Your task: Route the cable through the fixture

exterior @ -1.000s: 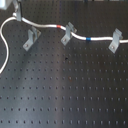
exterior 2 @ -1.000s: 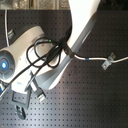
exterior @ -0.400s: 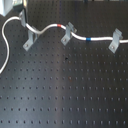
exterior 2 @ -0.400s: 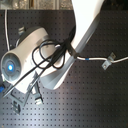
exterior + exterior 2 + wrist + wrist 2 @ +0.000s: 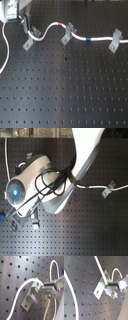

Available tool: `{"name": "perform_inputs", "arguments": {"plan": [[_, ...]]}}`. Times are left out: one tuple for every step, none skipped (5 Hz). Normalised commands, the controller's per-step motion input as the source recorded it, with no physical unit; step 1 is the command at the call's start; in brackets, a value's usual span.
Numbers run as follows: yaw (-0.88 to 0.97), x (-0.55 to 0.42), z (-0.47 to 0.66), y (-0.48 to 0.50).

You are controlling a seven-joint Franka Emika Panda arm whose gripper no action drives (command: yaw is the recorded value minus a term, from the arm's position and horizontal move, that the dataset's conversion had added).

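**Cable sits at the leftmost clip, claw right beside it**

Black perforated breadboard fills the first exterior view, carrying three small grey metal clip brackets in a row: one at the first exterior view's left (image 5: 28,44), one in the middle (image 5: 67,35), one at the right (image 5: 115,41). One long thin white cable (image 5: 100,38), with one red band (image 5: 61,24) and one blue band (image 5: 88,38), runs through the middle and right brackets and curves down to the left one, where the gripper (image 5: 26,27) hangs just above it

Second exterior view: the white arm body hides part of the board; only one bracket (image 5: 106,190) shows clearly, well apart at the second exterior view's right

First wrist view: the cable (image 5: 23,284) runs nearly straight above the left bracket (image 5: 32,293), not touching its fork; the fingertips meet the cable just beside the fork. The fingers appear clamped on the cable, its long axis passing outside the fork

Second wrist view: same bracket (image 5: 101,286), cable (image 5: 100,267) passing above one end of it
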Motion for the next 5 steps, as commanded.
{"name": "perform_inputs", "arguments": {"plan": [[0.59, -0.224, -0.04, -0.262], [0.21, -0.077, -0.09, -0.27], [0.25, -0.055, -0.53, -0.283], [0.2, -0.074, -0.51, -0.331], [0.16, 0.057, -0.14, -0.427]]}}
